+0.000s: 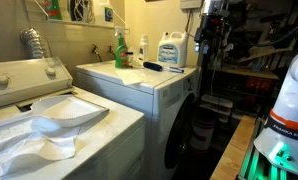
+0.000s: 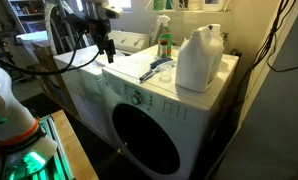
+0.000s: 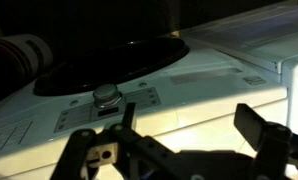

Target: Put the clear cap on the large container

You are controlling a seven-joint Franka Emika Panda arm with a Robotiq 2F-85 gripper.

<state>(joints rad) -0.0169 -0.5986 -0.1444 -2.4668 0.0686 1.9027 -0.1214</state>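
Note:
The large container (image 2: 199, 58), a whitish jug with a blue label, stands upright on the dryer top (image 2: 189, 95); it also shows in an exterior view (image 1: 171, 50). A small see-through thing (image 2: 166, 76) beside the jug's base may be the clear cap; it is too small to tell. My gripper (image 2: 107, 46) hangs in the air off the dryer's front corner, apart from the jug, and also shows in an exterior view (image 1: 203, 48). In the wrist view my gripper (image 3: 194, 125) is open and empty, above the dryer's control panel and knob (image 3: 107, 95).
A green spray bottle (image 2: 164, 40) and a small slim white bottle (image 1: 143, 50) stand at the back of the dryer top. A blue-handled brush (image 2: 152, 70) lies near the jug. A washer (image 1: 49, 110) stands beside the dryer. Cables hang by the arm.

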